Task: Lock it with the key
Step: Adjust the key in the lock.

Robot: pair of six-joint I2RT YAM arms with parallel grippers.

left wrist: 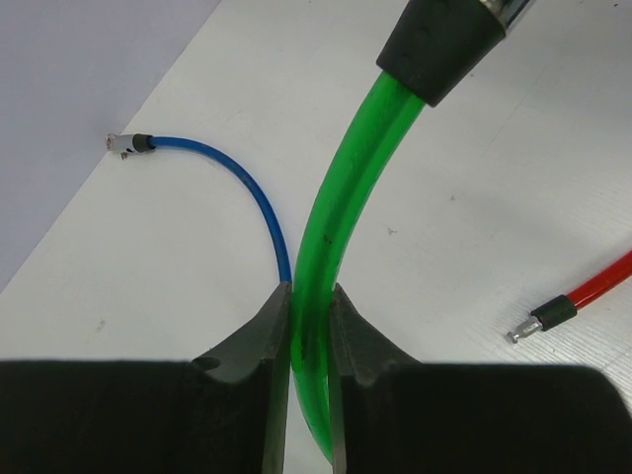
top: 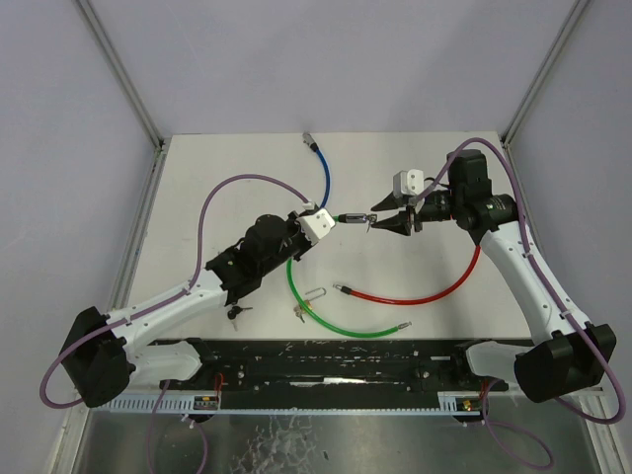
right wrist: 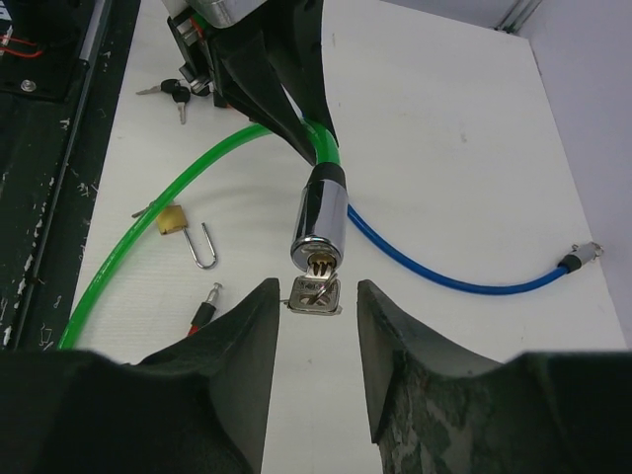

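Key (right wrist: 314,294) sits in the end of the lock cylinder (right wrist: 321,217), which is held up off the table (top: 247,168), roughly mid-table. Left gripper (left wrist: 311,296) is clamped on the green cable (left wrist: 336,188) just behind the cylinder. Right gripper (right wrist: 318,284) is open, one finger on each side of the key head, gaps on both sides, and we see no contact.

Risks we see:
- The cable is flexible, so a twist on the key can roll the cylinder in the left grip instead of turning the lock.
- Closing off-centre can shove the key head sideways, tilt it or drag it out.
- The key head is thin and flat, so the pads may slip once we turn.

Room: the blue cable (right wrist: 444,276) runs on the table under the left gripper. Padlock (right wrist: 176,219), red cable (right wrist: 202,311) end and spare keys (right wrist: 176,92) lie nearer the arm bases, apart from the cylinder. We have open table on the far side, edges well away.
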